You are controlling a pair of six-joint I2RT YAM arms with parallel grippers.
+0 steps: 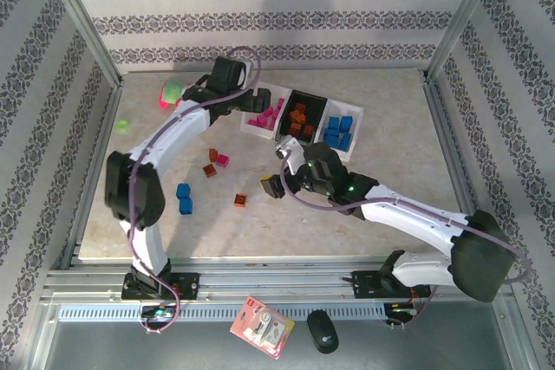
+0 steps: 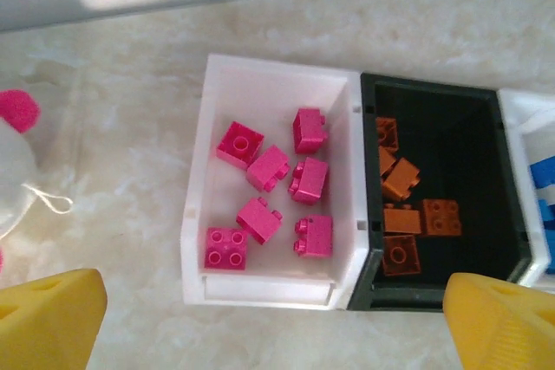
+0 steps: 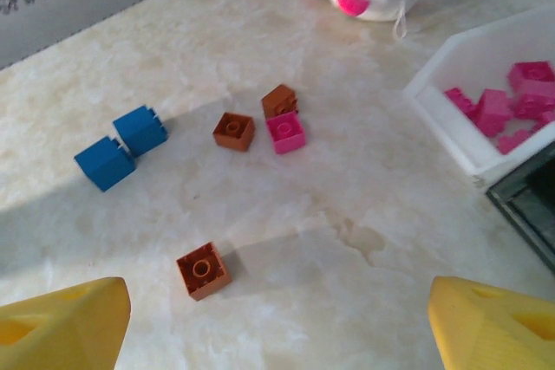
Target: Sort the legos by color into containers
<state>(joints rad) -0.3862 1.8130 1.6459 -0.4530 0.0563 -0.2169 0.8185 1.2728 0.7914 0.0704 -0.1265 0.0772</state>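
- Stage: sorting is judged nearly done. The containers (image 1: pixel 308 94), upper centre of the top view, each hold one colour, and six legos (image 1: pixel 240 201) lie loose on the desk (image 1: pixel 399 127).
- Left end effector (image 2: pixel 276 327): fingers spread wide and empty, hanging over the near rim of the white tray (image 2: pixel 198 214) of magenta bricks. The black tray (image 2: pixel 473 127) of orange bricks adjoins it on the right.
- Right end effector (image 3: pixel 277 331): likewise spread and empty, above the loose bricks.
- Loose bricks, right wrist view: lone orange brick (image 3: pixel 200 270) at lower centre, two blue bricks (image 3: pixel 139 130) at left, and a magenta brick (image 3: pixel 286 133) touching one of two orange ones at centre.
- Next move, as judged: lower the right end effector over the lone orange brick, turn the wrist square to its sides, close, and carry it to the black tray.
- Appearance: small, glossy, hard-edged blocks, mostly on their sides or upside down.
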